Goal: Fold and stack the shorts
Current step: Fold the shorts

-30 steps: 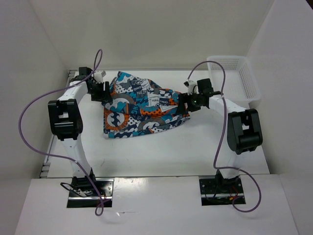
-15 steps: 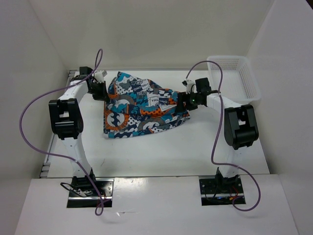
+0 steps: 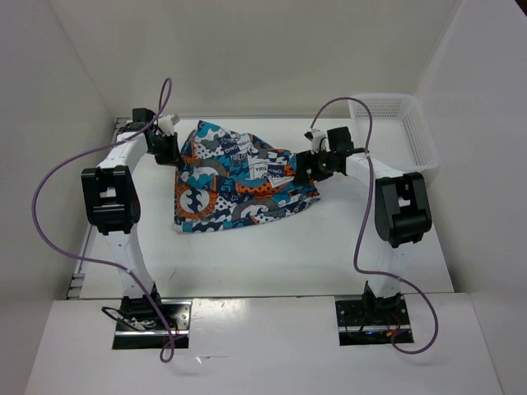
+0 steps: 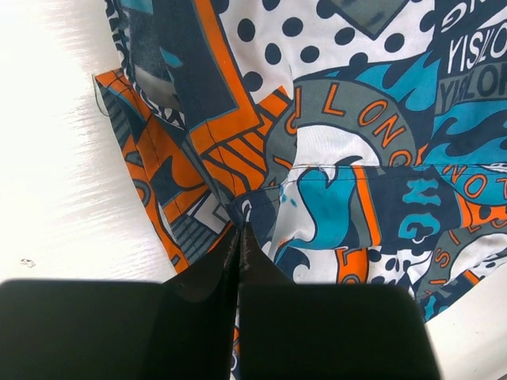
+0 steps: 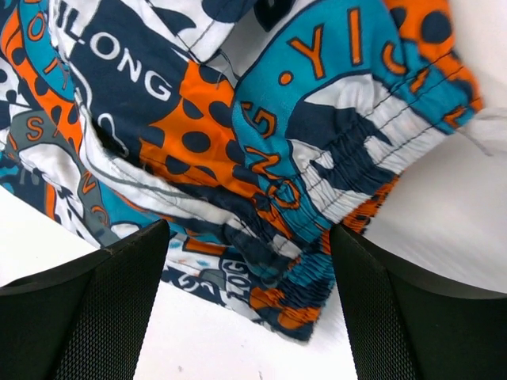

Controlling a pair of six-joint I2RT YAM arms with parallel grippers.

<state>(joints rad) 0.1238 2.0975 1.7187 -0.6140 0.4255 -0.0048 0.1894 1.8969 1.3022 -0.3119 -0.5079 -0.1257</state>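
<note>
The shorts (image 3: 239,185) lie crumpled in the middle of the white table, in a teal, orange, white and black print. My left gripper (image 3: 171,155) is at their far left edge. In the left wrist view its fingers are pressed together (image 4: 240,231), pinching a fold of the shorts (image 4: 356,158). My right gripper (image 3: 303,169) is at their right side and stands open. In the right wrist view its two black fingers (image 5: 119,301) straddle the gathered elastic waistband of the shorts (image 5: 333,166) without touching it, the gripper (image 5: 247,237) hanging just above the cloth.
A white mesh basket (image 3: 395,132) stands at the back right corner, beside the right arm. White walls close in the table on the left, back and right. Purple cables loop over both arms.
My left gripper has closed on the shorts' left edge. The right arm has shifted slightly back and left along the shorts, its gripper still open.
</note>
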